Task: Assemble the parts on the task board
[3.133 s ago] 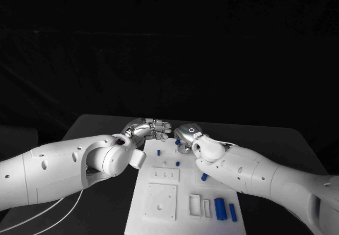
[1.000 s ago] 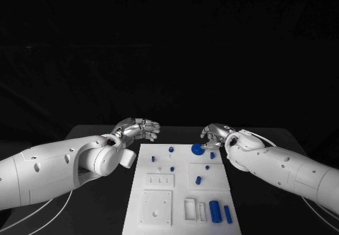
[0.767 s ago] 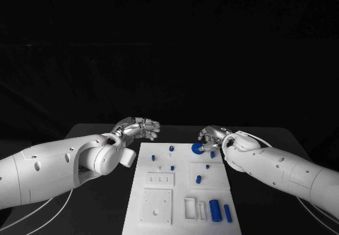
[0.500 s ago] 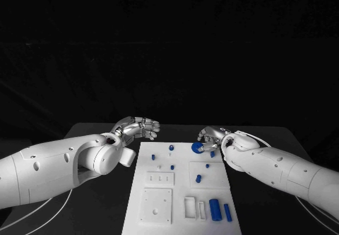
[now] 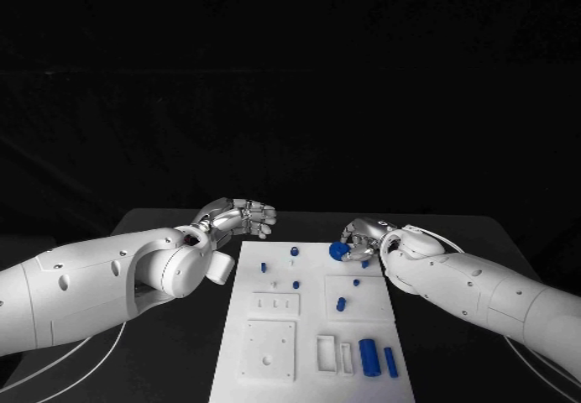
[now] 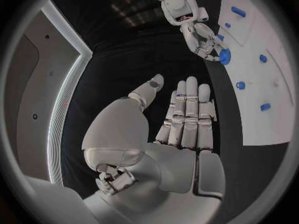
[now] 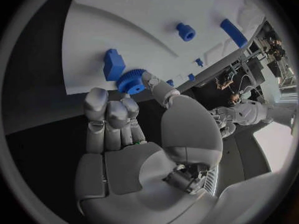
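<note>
The task board point(image 5: 309, 323), a long white plate, lies in the middle of the black worktop point(image 5: 170, 222) and serves as the landmark here. At its far right corner the right robot hand point(image 5: 359, 235) reaches around a blue gear point(image 5: 339, 250) with its thumb and fingertips, not yet closed on it; the right wrist view shows the gear point(image 7: 131, 81) toothed at the rim and located at the board's edge, right beside a blue block point(image 7: 113, 64) that stands on the board. Whether the gear touches the board I cannot tell.

The left robot hand point(image 5: 243, 218) hangs just off the board's far left corner, over the worktop. In the left wrist view its fingers point(image 6: 187, 112) lie straight and side by side with the thumb set apart, and it holds nothing.

On the board, small blue pegs point(image 5: 295, 251) stand in its far half, 1 near the far edge and others point(image 5: 264, 267) toward the left side and the middle. A short blue piece point(image 5: 340, 303) sits on a raised white square right of centre. At the near right corner, 2 blue cylinders lie side by side: a thicker one point(image 5: 368, 357) and a thinner one point(image 5: 389, 362), next to 2 narrow white slots point(image 5: 327, 353). A white square plate point(image 5: 269, 347) with small holes takes up the near left part of the board.
</note>
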`<state>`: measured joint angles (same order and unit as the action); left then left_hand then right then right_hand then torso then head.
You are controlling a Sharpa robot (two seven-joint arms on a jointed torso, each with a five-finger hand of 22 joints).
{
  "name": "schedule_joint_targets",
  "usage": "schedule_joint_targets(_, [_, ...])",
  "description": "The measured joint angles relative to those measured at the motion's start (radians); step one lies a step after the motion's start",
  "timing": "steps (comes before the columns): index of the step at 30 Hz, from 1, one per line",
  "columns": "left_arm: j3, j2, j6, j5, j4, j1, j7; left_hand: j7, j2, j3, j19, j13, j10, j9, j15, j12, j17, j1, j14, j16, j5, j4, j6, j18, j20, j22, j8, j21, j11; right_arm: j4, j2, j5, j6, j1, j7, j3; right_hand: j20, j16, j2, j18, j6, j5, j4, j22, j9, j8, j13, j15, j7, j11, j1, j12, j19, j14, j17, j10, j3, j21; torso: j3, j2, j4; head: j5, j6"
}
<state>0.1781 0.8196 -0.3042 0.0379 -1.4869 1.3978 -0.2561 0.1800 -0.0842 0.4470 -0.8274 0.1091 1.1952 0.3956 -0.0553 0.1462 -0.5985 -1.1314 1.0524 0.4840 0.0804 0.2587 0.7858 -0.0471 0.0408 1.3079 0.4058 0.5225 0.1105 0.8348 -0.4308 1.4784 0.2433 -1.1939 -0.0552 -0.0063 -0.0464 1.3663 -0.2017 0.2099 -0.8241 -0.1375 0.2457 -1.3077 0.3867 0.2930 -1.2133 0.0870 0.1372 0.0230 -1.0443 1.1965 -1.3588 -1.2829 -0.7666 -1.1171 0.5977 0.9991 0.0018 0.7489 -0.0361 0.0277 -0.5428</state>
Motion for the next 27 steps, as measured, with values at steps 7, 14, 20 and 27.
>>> schedule_joint_targets(7, [-0.001,-0.002,0.001,0.0,-0.006,0.0,0.001,0.0,0.0,0.0,0.0,0.0,0.0,0.0,0.0,0.0,0.0,0.0,0.0,0.0,0.0,0.0,0.0,-0.005,0.0,0.0,0.0,0.0,0.0,-0.007,0.003,-0.004,0.0,-0.005,0.004,-0.006,0.0,0.0,0.006,0.0,0.001,0.0,0.0,0.0,0.005,0.0,-0.004,0.0,-0.002,0.0,0.006,0.005,0.0,0.0,-0.005,-0.007,0.0,0.009,-0.0014,0.002,-0.0026,0.001,-0.004])
schedule_joint_targets(14, [-0.001,-0.001,0.001,0.001,-0.011,0.0,0.001,0.0,-0.004,0.0,0.0,0.0,0.0,0.0,0.0,0.0,-0.001,0.004,0.0,0.0,0.0,0.0,0.0,-0.005,0.0,0.0,0.0,0.0,0.0,-0.007,0.004,-0.007,0.002,-0.008,0.006,-0.009,-0.057,0.0,0.011,-0.051,-0.014,0.0,0.0,0.0,0.008,0.013,-0.004,0.004,-0.006,0.0,0.011,0.007,0.01,0.004,-0.012,-0.007,0.0,0.016,-0.0017,0.005,-0.0039,0.005,-0.009])
schedule_joint_targets(20, [-0.001,-0.001,0.001,0.001,-0.013,0.0,0.002,0.0,-0.004,0.0,0.0,0.0,0.0,0.0,0.0,0.0,-0.001,0.004,0.0,0.0,0.0,0.0,0.0,-0.005,0.0,0.0,0.0,0.0,0.0,-0.004,0.007,-0.006,0.007,-0.007,0.001,-0.011,-0.058,0.0,0.023,-0.055,-0.02,-0.002,-0.007,0.0,0.009,0.019,-0.006,0.001,-0.008,0.004,0.029,0.01,0.01,0.007,-0.02,-0.011,-0.007,0.023,-0.0017,0.004,-0.0033,0.006,-0.011])
schedule_joint_targets(27, [-0.001,0.0,0.001,0.002,-0.014,0.0,0.002,0.0,-0.004,0.0,0.0,0.001,0.0,0.001,0.0,0.0,-0.002,0.004,0.0,0.0,0.0,0.0,0.0,-0.004,0.0,0.0,0.0,0.0,0.0,0.007,0.01,0.005,0.011,-0.006,-0.019,-0.011,-0.063,0.0,0.02,-0.055,-0.044,-0.021,-0.022,0.0,0.016,0.031,-0.007,0.001,-0.028,0.004,0.071,0.015,0.009,0.007,-0.031,-0.015,-0.028,0.035,-0.0014,0.004,-0.0033,0.006,-0.013])
